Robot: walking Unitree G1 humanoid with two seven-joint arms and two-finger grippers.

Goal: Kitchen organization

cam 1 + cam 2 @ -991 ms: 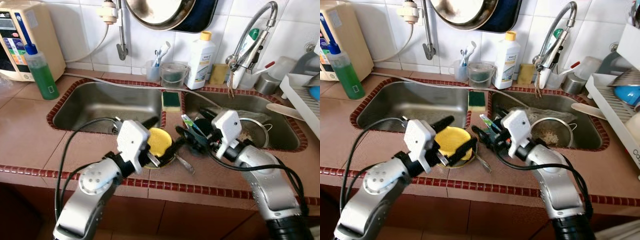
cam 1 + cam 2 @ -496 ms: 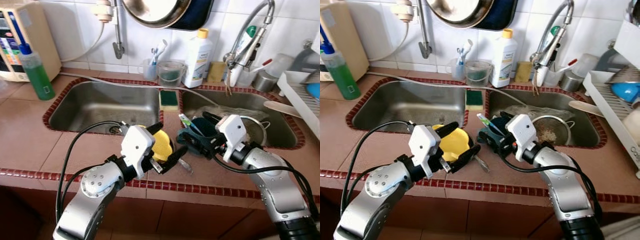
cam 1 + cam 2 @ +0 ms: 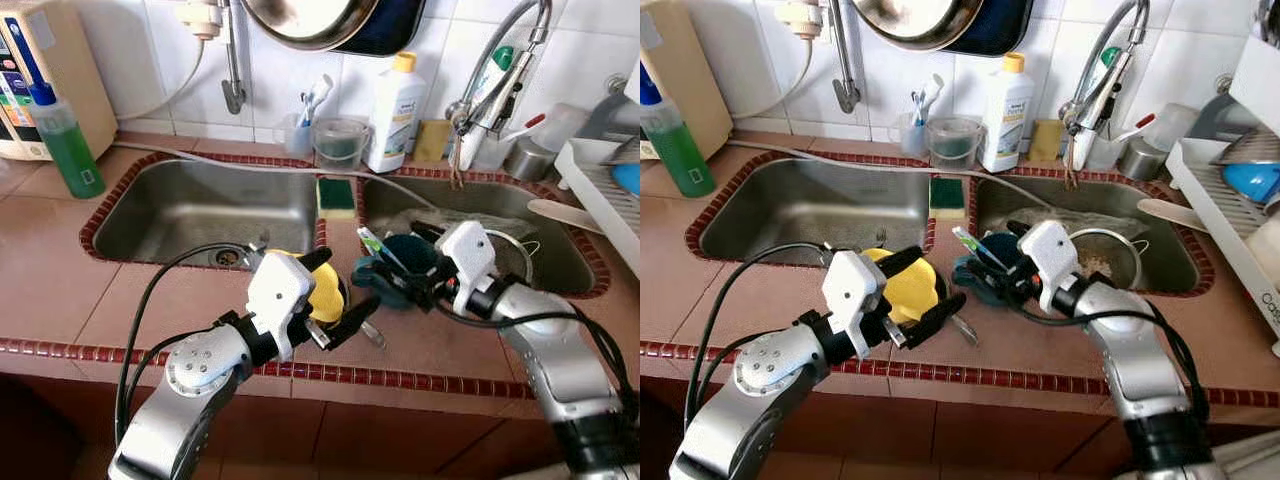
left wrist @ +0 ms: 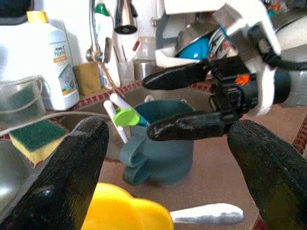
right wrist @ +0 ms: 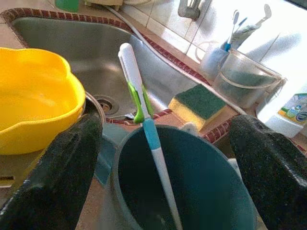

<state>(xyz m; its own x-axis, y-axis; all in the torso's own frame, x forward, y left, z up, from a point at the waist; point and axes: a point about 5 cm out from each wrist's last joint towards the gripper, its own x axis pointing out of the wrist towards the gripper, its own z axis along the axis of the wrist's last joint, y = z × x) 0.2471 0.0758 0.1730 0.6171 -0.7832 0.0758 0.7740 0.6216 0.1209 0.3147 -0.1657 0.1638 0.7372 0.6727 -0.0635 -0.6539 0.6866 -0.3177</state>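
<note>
Our right gripper (image 3: 1012,268) fingers straddle the mug (image 5: 182,182) unclenched, left gripper (image 3: 925,285) open above the bowl (image 3: 902,285); closing off-centre could tip the toothbrush (image 5: 144,120) out.

Bright, even daylight. White glare washes out the wall tiles (image 5: 288,57); close black fingers (image 4: 67,177) look soft and unfocused.
</note>
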